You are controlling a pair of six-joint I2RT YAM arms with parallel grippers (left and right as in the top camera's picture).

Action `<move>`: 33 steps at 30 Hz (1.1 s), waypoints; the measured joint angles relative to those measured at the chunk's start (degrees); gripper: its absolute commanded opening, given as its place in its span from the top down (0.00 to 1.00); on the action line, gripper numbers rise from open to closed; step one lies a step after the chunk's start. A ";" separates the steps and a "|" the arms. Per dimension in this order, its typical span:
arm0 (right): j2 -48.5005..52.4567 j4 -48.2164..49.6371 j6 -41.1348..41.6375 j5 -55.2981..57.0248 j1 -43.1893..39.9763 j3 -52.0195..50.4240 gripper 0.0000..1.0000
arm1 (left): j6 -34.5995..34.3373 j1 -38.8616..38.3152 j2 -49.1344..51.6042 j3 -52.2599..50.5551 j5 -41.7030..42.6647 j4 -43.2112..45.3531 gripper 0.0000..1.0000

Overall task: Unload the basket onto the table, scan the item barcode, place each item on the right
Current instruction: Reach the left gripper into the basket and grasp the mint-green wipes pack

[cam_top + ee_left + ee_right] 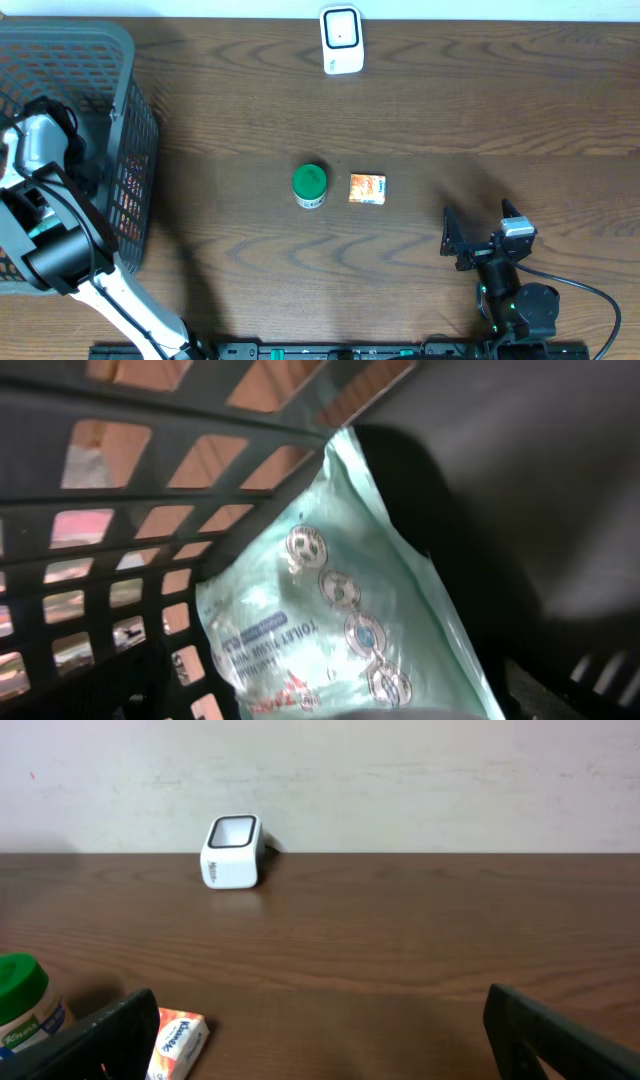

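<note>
Against basket [150, 497] mesh, teal pouch [330, 610] leans; right gripper [320, 1025] spread wide.

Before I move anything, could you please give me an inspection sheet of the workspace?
Surface: dark wood table, no spills seen.
Job's things: scanner at far edge; jar and packet mid-table, apart; pouch in basket.
Clutter: nothing seen.
Grippers: left gripper in basket, open; right gripper over table, open, empty.
Cables: black cable behind right gripper.
Surroundings: pale wall behind scanner.
</note>
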 measured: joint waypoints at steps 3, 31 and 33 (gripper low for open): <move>0.02 0.00 0.00 0.00 0.00 0.00 0.01 | -0.57 -0.07 -0.83 -2.01 -1.70 1.46 0.07; 0.02 0.00 0.00 0.00 0.00 0.00 0.01 | -9.99 -0.63 -1.51 -14.58 -8.11 3.54 0.93; 0.02 0.00 0.00 0.00 0.00 0.00 0.01 | -10.05 -0.61 -1.51 -14.73 -8.37 3.45 0.93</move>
